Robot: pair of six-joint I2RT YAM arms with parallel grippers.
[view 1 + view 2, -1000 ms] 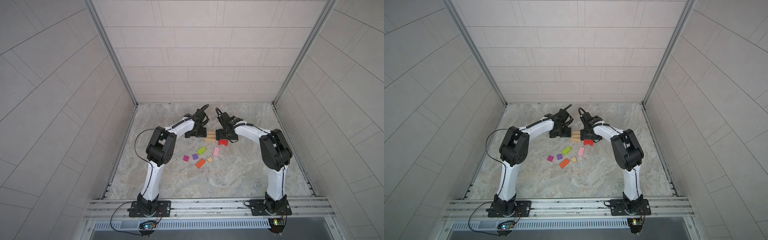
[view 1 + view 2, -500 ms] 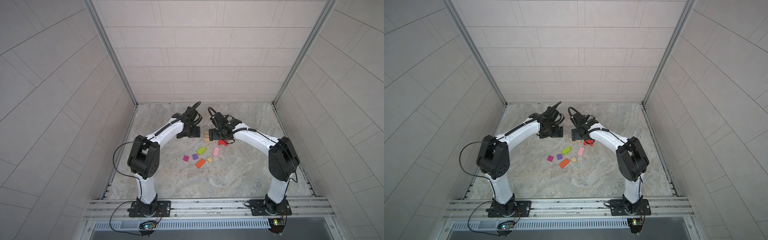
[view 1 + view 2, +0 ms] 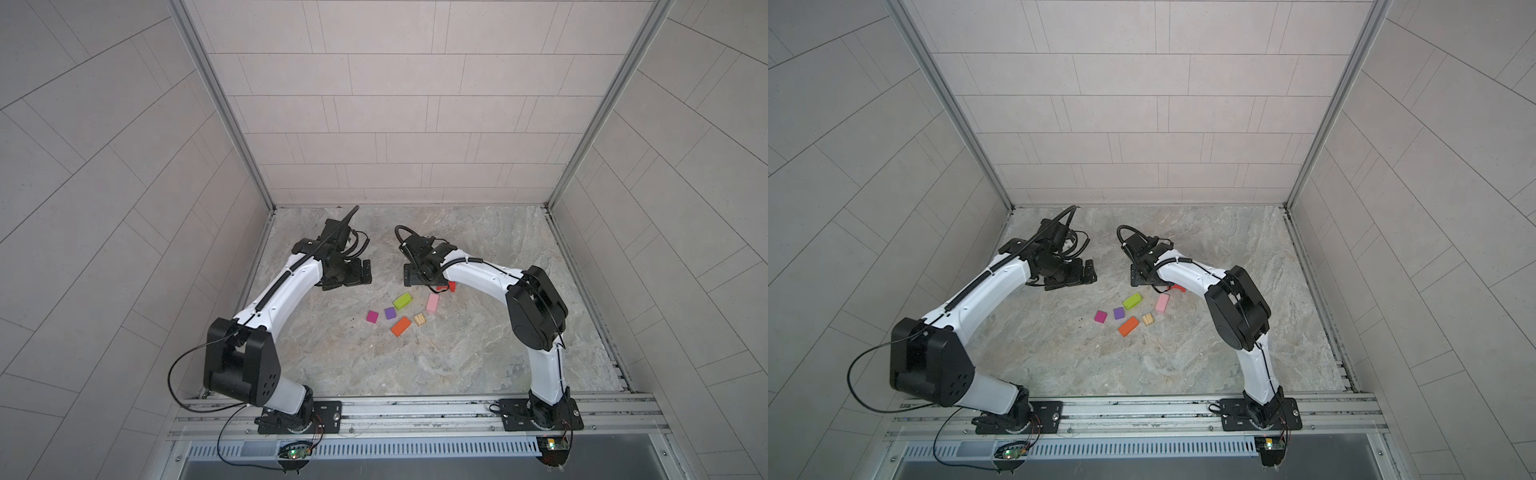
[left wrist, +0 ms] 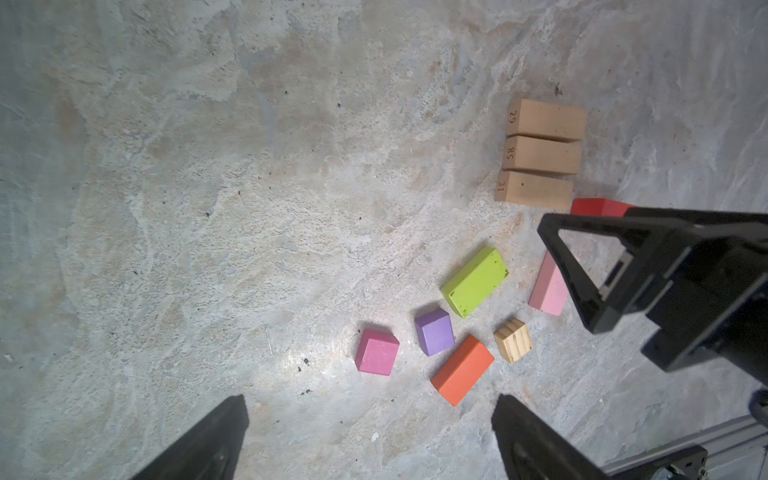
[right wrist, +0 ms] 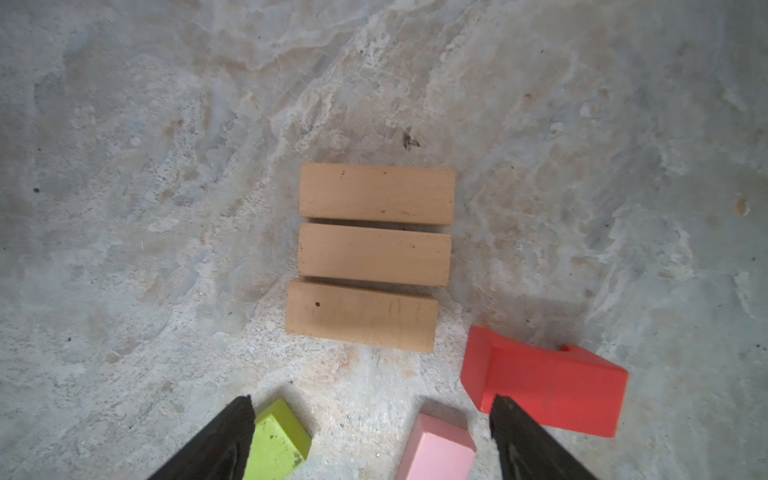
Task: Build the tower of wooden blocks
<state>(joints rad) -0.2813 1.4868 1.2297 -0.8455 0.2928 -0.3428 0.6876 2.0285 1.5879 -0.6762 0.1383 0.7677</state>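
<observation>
Three plain tan bars (image 5: 374, 253) lie flat, side by side and touching, on the stone floor; they also show in the left wrist view (image 4: 540, 154). In both top views they are hidden under my right gripper (image 3: 409, 276). Beside them lies the red arch (image 5: 548, 386). Nearer the front lie the green (image 3: 402, 301), pink (image 3: 432, 303) and orange (image 3: 400, 326) rectangles, the ridged tan piece (image 3: 419, 319), the purple cube (image 3: 390, 313) and the magenta cube (image 3: 372, 317). My right gripper (image 5: 372, 401) hangs open and empty above the floor. My left gripper (image 3: 365, 272) is open and empty, left of the bars.
Tiled walls close in the floor (image 3: 415, 365) on three sides. A metal rail (image 3: 415, 409) with both arm bases runs along the front. A finger of the right gripper (image 4: 573, 276) crosses the left wrist view above the pink block.
Both grippers have left the sides of the tan bars. The left one has moved left and away; the right one has shifted over the bars. The left elbow has swung outward and toward the front.
</observation>
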